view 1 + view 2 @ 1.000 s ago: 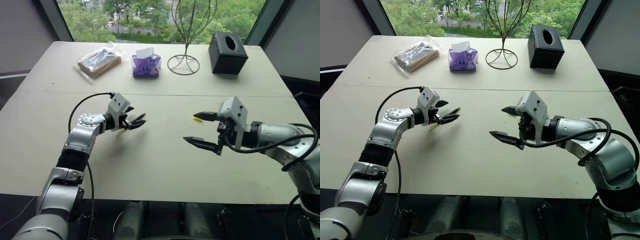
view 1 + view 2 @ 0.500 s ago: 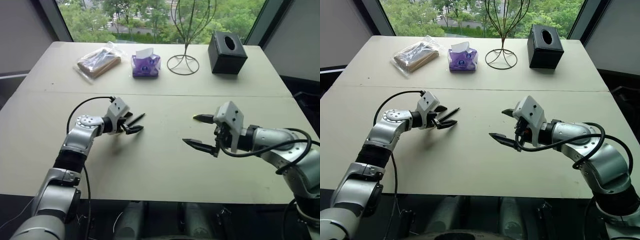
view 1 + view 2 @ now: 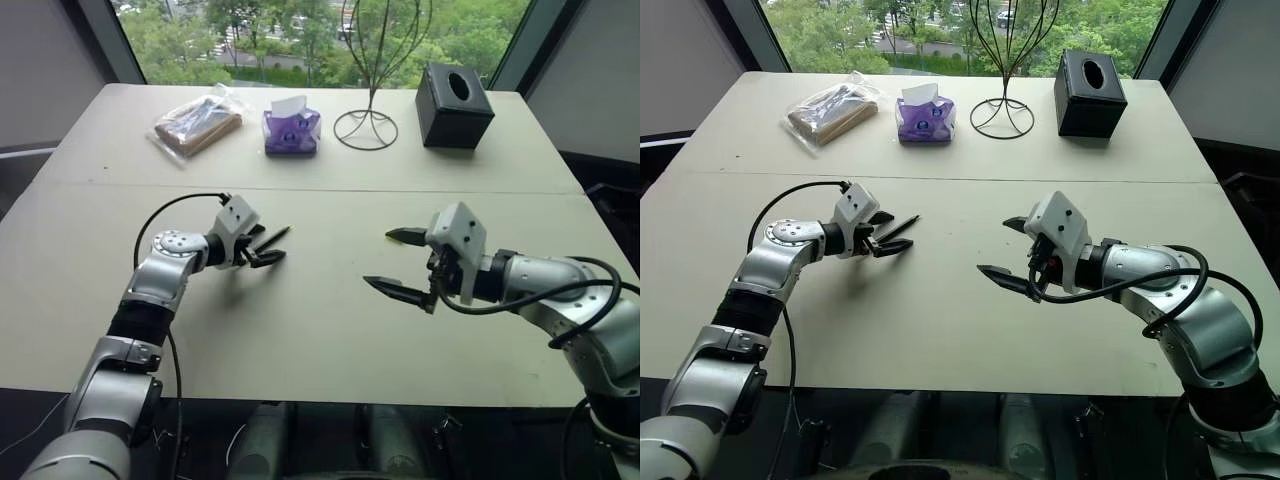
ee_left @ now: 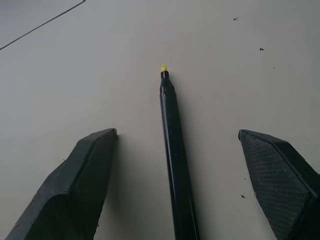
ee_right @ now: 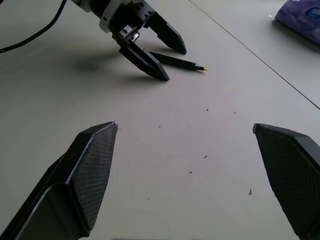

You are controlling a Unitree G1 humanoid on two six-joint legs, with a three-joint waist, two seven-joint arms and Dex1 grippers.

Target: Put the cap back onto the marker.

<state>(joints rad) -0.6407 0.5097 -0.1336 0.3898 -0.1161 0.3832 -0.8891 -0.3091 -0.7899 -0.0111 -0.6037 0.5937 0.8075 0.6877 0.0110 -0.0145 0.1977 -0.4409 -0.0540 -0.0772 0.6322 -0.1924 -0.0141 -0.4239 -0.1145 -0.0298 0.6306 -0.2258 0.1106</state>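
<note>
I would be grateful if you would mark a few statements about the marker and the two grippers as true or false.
1. The marker lies on the table between the left gripper's fingers. True.
2. The left gripper's fingers are clamped shut on the marker. False: in the left wrist view both fingers stand apart from it.
3. The marker's yellow tip is bare, with no cap on it. True.
4. The right gripper holds the marker. False: its fingers are spread wide with nothing between them.
5. The black tissue box stands at the near edge of the table. False: it stands at the far side, beside the wire stand.
</note>
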